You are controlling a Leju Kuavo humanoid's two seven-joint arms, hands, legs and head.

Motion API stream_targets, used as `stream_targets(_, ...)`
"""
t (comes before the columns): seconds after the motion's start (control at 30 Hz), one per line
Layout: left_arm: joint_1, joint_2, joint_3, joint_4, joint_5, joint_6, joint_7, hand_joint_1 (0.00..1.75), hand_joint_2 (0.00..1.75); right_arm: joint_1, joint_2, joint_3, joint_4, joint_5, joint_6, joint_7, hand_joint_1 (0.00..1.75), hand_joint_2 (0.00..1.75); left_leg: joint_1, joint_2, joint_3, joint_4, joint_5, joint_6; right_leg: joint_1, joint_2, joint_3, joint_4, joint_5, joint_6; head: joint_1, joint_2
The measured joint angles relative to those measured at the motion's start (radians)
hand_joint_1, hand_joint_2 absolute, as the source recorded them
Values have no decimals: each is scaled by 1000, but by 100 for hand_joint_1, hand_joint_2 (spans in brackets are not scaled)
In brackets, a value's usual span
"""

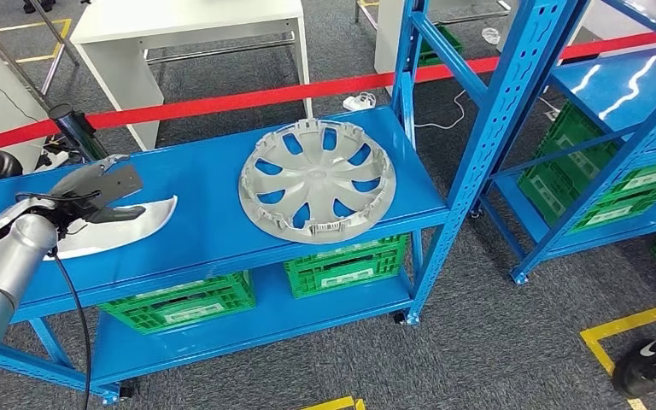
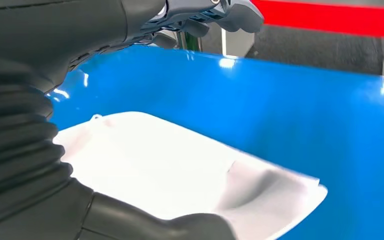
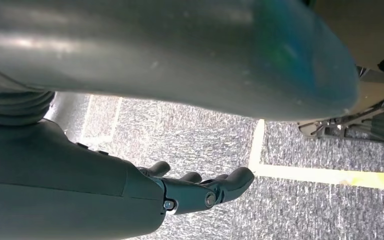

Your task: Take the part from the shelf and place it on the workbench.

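Blue shelving [image 1: 222,231] carries a silver hubcap [image 1: 317,178] beside the white curved part [image 1: 128,224], green crates [image 1: 179,303] below. My left hand [image 1: 94,190] hovers spread over the part; my right hand [image 3: 200,187] hangs open, empty.

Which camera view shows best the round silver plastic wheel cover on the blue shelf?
The head view: the round silver plastic wheel cover lies whole on the blue shelf, spokes visible. The left wrist view shows a white curved panel instead; the right wrist view faces the floor.
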Motion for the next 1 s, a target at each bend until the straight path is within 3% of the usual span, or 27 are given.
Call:
stream_targets(0.33,0,49,-17,4,40,-188,-145,0,175,2,0,-7,0,-4,8,-5,0,0,-1,0,1,3,0,-1,-1,-2,5,-1,1,2,0,0)
stream_targets(0.53,-8,39,-39,4,31,-222,-139,0,175,3,0,-31,0,-22,8,-3,0,0,-2,0,1,4,0,0,-1,-3,5,-3,2,3,0,0)
stream_targets(0.8,-12,31,-82,7,-19,-118,-98,0,175,3,8,-32,0,17,5,20,0,0,-1,0,1,4,0,0,-2,-2,6,-3,3,4,0,0)
stream_targets(1.0,23,83,-112,10,-62,103,-13,0,175,2,8,-11,0,72,9,-24,0,0,-1,2,-1,4,-1,0,-2,1,7,-3,2,4,0,0)
